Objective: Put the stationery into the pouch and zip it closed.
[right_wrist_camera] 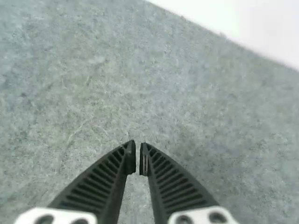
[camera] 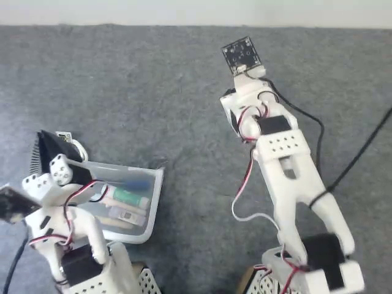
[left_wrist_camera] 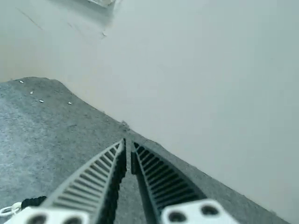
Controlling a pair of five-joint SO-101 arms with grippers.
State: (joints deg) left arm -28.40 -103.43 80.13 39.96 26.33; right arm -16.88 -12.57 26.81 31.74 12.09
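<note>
A clear pouch point(camera: 154, 197) lies on the grey mat at the lower left of the high view. It holds several stationery items, among them a blue pen point(camera: 131, 182) and a green-capped tube point(camera: 130, 196). My left gripper point(camera: 48, 150) is raised just beside the pouch's left end. In the left wrist view the left gripper point(left_wrist_camera: 128, 145) is shut on nothing and points past the mat's edge. My right arm point(camera: 260, 122) stretches over the mat's middle right, well away from the pouch. Its gripper point(right_wrist_camera: 137, 145) is shut and empty above bare felt.
Grey felt mat point(camera: 153, 92) covers the table; its far edge point(camera: 184, 26) meets a pale surface. Black cables point(camera: 361, 153) run along the right side. Both arm bases stand at the near edge.
</note>
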